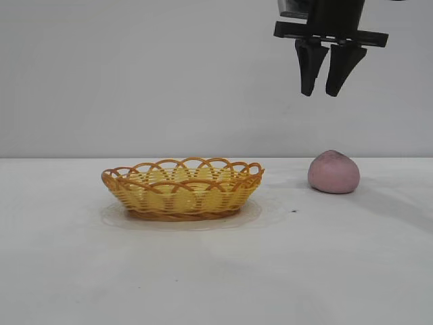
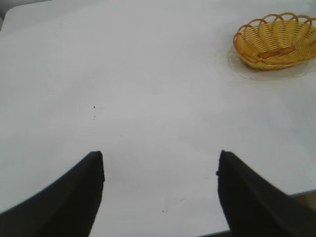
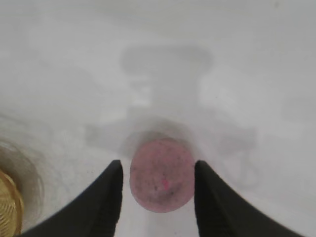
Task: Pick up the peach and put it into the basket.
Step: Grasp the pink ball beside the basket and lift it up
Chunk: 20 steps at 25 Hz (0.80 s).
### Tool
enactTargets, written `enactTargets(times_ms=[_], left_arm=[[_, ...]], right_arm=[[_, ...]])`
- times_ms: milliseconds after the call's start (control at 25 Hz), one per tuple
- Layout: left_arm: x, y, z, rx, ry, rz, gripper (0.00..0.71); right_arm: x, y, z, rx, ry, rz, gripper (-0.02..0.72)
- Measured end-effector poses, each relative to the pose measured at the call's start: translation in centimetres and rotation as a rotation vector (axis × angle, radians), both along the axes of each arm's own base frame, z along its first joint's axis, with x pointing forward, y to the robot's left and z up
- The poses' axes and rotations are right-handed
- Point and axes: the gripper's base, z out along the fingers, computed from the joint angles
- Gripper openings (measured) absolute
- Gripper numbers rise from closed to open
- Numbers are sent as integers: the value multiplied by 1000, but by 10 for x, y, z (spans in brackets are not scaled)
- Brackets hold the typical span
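Peach [image 1: 333, 172] resting on white table [image 1: 216, 271], right of centre in exterior view, upright on its flat side, dusty pink, untouched. Seen in right wrist view [image 3: 162, 174] framed between the two dark fingers, w/ gripper shadow cast on the tabletop around it. Nothing lying betw. peach and basket [image 1: 183, 189]; bare table there, only a tiny dark speck nearby. Basket sitting left of peach, well apart, yellow weave w/ orange looped rim, nothing visible inside; also visible far off in left wrist view [image 2: 276, 40], and its edge just showing in right wrist view [image 3: 10, 210]. Right gripper [image 1: 325, 91] hanging directly above peach, pointing down, clear gap of air below tips, no contact; fingers partly spread, narrower than the fruit, holding nothing. Left gripper [image 2: 160, 170] out of exterior view; in own wrist view angled down over bare table, fingers spread wide, nothing between them, basket well away from it.
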Motion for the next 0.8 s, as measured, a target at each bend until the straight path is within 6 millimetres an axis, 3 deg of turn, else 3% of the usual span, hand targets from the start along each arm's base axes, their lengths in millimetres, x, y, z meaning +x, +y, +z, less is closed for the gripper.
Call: enactTargets(times_ms=[120,200,280,320,400,520,680,800], left_arm=[[0,0,0,0,0,0,480],[0,0,0,-2,0,7,480],[0,-1,0,-2,0,46,480],[0,-1,0,-2,0,67,480],[0,-1,0,-2,0,105,480],[0,-1,0,-2,0,151,480],[0,-2,0,-2,0,170,480],[0,-2,0,-2,0,170,480]], right_arm=[[-10,-3,-31,-31,99,4,326],[-14,-4,-49,-41,131,8,237],[-12,-4,-58,-41,115,23,99],[-11,-4,-58,-36,102,28,66],[-9,1,-45,-19,32,42,0],[-19,20,-5,24,-63,92,0],[-54,63,54,87,-169,209,0],[-80,98,67,124,-170,300,0]])
